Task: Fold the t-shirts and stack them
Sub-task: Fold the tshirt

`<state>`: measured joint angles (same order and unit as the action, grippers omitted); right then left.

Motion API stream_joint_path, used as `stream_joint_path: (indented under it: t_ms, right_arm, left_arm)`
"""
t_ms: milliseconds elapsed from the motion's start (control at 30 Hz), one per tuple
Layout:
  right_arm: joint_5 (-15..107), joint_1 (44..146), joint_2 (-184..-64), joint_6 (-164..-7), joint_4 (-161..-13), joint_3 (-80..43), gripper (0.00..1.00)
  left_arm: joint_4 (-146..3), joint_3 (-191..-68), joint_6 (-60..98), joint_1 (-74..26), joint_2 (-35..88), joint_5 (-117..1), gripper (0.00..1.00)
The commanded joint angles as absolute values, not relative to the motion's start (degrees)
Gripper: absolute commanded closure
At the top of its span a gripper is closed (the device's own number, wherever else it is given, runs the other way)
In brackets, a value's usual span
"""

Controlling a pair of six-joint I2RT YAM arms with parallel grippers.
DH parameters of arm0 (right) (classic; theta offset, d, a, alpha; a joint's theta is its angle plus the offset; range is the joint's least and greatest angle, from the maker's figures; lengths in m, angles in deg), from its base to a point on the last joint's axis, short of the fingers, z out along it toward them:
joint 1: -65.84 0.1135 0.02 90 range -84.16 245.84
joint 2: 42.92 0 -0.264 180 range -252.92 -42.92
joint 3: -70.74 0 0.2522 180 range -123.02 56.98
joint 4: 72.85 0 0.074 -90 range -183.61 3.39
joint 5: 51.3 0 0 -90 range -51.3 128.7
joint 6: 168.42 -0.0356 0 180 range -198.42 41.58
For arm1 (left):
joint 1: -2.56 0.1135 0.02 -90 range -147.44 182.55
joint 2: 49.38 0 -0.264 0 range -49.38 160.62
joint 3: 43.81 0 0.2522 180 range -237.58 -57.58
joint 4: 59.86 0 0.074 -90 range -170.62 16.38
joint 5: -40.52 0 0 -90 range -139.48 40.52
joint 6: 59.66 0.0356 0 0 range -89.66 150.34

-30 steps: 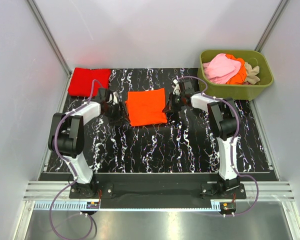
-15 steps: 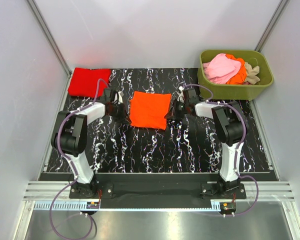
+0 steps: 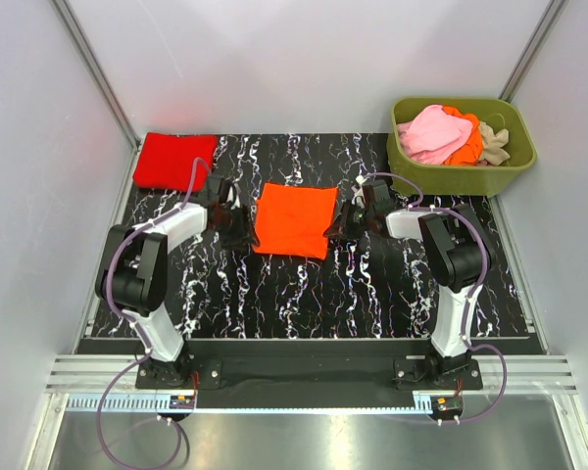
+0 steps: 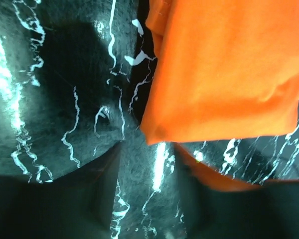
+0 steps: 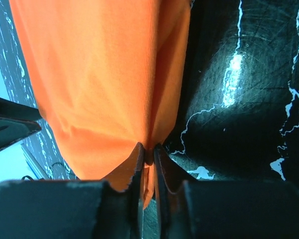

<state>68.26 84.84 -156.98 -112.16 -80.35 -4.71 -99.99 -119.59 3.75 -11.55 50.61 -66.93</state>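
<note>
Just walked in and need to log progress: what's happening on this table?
A robot is handling a folded orange shirt in the middle. The left tool sits open at its left edge; the right tool pinches its right edge. A folded red shirt lies at the far left corner, and more shirts wait in the green tub.

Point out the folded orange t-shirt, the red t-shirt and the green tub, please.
orange t-shirt (image 3: 294, 220): top view, middle of the folded cloth.
red t-shirt (image 3: 174, 160): top view, middle of the folded cloth.
green tub (image 3: 456, 179): top view, its near outer wall.
</note>
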Motion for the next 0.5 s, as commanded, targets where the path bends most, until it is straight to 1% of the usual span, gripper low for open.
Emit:
stream_joint_path:
  t_ms: [0, 67, 233, 300, 467]
  right_arm:
    - [68.32, 85.0, -153.14, -111.82, -79.75, -4.71, 0.79]
    - [68.76, 84.91, -153.05, -111.65, -80.19, -5.15, 0.75]
    - [69.73, 84.91, -152.43, -111.39, -80.37, -5.5, 0.65]
    - [69.55, 84.91, -152.52, -111.21, -81.07, -5.94, 0.64]
    - [67.01, 84.99, -151.56, -109.89, -83.71, -7.88, 0.52]
  left_arm:
    - [-101.65, -126.73, 6.42, -10.72, 49.05, -65.47, 0.41]
    - [-102.62, -131.98, 7.66, -10.1, 50.72, -65.47, 0.37]
    - [-102.97, -142.64, 10.83, -9.05, 60.3, -68.55, 0.37]
    - [-103.15, -146.25, 11.01, -8.7, 64.06, -69.69, 0.37]
    - [-104.82, -152.49, 12.06, -7.99, 69.88, -71.8, 0.37]
